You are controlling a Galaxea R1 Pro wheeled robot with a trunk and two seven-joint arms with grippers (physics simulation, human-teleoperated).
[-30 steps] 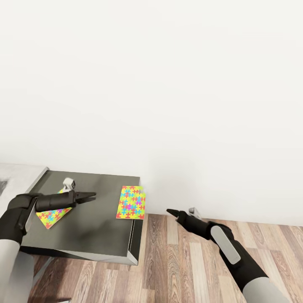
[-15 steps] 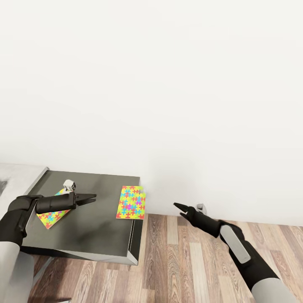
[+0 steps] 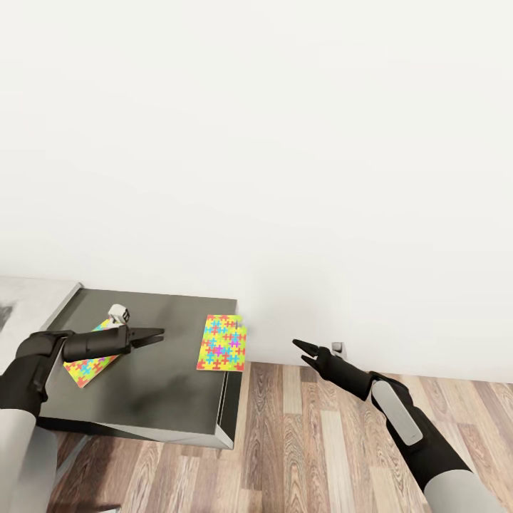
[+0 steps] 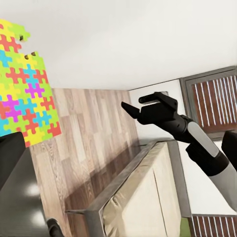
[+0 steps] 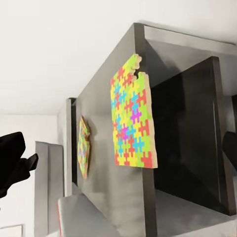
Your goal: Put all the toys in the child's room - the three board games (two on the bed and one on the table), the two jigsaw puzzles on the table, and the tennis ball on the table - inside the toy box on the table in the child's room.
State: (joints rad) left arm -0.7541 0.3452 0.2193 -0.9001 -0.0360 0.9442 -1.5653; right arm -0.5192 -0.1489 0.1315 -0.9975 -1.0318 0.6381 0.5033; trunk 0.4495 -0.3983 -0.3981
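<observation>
At the far left of the head view a strip of the pale grey-white desk top [image 3: 28, 299] meets the lower dark grey cabinet [image 3: 164, 385]. One flat, brightly coloured jigsaw puzzle [image 3: 89, 363] lies on the cabinet's left part, partly under the black left arm. The left gripper [image 3: 155, 333] hovers over the cabinet top between the two puzzles, its fingers wide apart and holding nothing. The second multicoloured jigsaw puzzle [image 3: 223, 343] lies flat at the cabinet's right edge (its whole right side slightly over it). Right of the cabinet, above the brown wood-plank floor [image 3: 299, 442] and before the plain white wall [image 3: 285, 142], the right gripper [image 3: 300, 350] hangs with its fingers slightly parted and empty.
</observation>
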